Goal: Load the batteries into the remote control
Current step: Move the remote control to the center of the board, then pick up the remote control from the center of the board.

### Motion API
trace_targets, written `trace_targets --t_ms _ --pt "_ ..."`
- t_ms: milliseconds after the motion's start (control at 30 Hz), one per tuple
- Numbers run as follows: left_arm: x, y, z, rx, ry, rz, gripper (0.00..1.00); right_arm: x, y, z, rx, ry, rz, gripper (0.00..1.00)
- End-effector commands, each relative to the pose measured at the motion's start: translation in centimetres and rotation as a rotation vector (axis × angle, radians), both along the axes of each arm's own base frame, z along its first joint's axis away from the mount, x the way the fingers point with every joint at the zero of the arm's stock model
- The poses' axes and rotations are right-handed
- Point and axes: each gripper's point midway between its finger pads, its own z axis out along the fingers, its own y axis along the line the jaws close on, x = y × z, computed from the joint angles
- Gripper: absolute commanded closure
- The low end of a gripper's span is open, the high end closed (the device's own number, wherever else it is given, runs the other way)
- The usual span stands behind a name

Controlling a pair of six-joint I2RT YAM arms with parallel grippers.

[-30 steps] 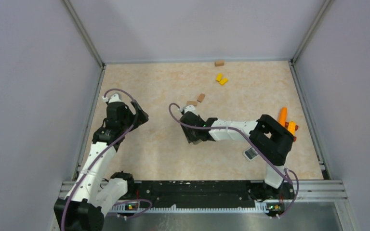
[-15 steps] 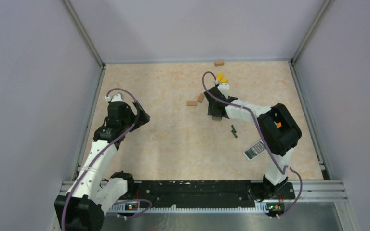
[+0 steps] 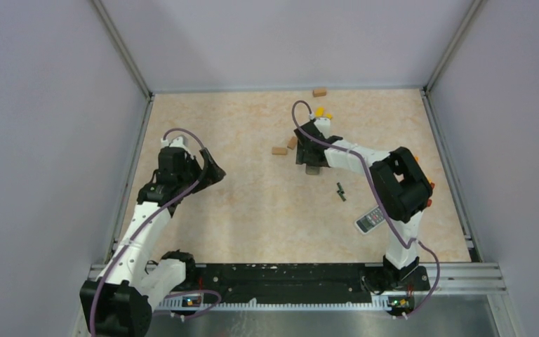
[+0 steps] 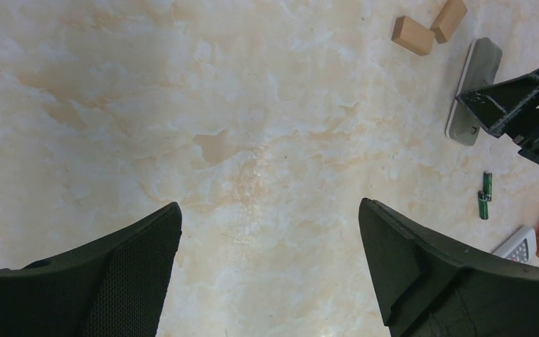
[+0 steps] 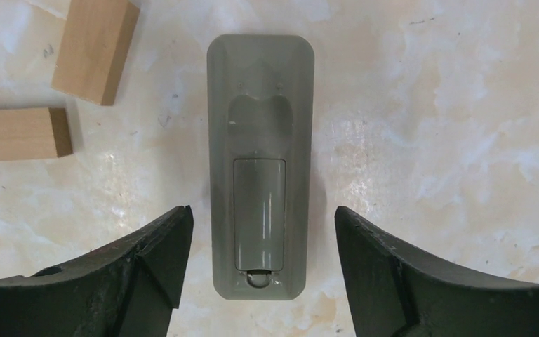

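The grey remote (image 5: 260, 165) lies back-up with its battery cover on, between the spread fingers of the right gripper (image 5: 261, 219), which stand clear of it. The batteries (image 3: 340, 191) lie between it and a white keypad remote (image 3: 370, 219). The left gripper (image 4: 270, 214) hovers well apart, spread wide and empty.

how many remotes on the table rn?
2. A grey remote lies face down under the right gripper; a white remote lies front-right of the batteries. Others may be hidden.

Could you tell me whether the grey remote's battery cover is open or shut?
Shut. The grey remote lies back up, and its cover sits flush, hiding the compartment.
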Motion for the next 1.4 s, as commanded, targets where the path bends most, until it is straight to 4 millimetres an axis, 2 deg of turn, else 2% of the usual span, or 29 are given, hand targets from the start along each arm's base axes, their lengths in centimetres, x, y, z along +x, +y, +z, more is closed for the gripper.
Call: trace_targets --t_ms 0,67,133,267,367,500,600,833,1100,1267,1367 --pt "0.1 -1.2 2.4 -0.03 -0.051 -0.088 0.01 -0.4 -0.6 3.4 0.037 -0.019 -0.021 0.22" --pt "-0.2 -1.7 2.7 -0.044 -0.059 -0.117 0.01 -1.8 -1.8 4.6 0.039 -0.021 -0.048 0.19" --pt "-0.5 -2.0 2.9 -0.055 -0.068 -0.138 0.01 -3.6 -3.9 5.4 0.018 -0.019 -0.107 0.18" --pt "-0.9 -2.4 3.3 -0.066 -0.088 -0.163 0.01 -8.1 -9.8 5.9 0.004 -0.006 -0.33 0.21" --pt "-1.2 -2.6 3.1 -0.077 -0.09 -0.18 0.01 -11.6 -13.4 5.4 0.037 0.009 -0.468 0.21" --pt "-1.3 -2.6 2.8 -0.075 -0.086 -0.176 0.01 -16.2 -16.8 3.9 0.083 0.058 -0.642 0.19" --pt "-1.4 -2.4 2.8 -0.071 -0.089 -0.171 0.01 -18.9 -19.1 2.9 0.068 0.067 -0.759 0.16" --pt "-1.3 -1.9 2.6 -0.05 -0.085 -0.144 0.01 -20.8 -19.9 0.3 0.161 0.183 -0.886 0.1" --pt "-1.2 -1.8 2.3 -0.047 -0.078 -0.138 0.01 -20.1 -19.0 -2.2 0.198 0.249 -0.897 0.11" --pt "-1.2 -1.8 2.3 -0.042 -0.08 -0.143 0.01 -20.2 -19.4 -2.7 0.157 0.269 -0.913 0.2" --pt "-1.1 -1.9 2.5 -0.047 -0.087 -0.146 0.01 -20.3 -19.6 -2.9 0.135 0.276 -0.904 0.3"
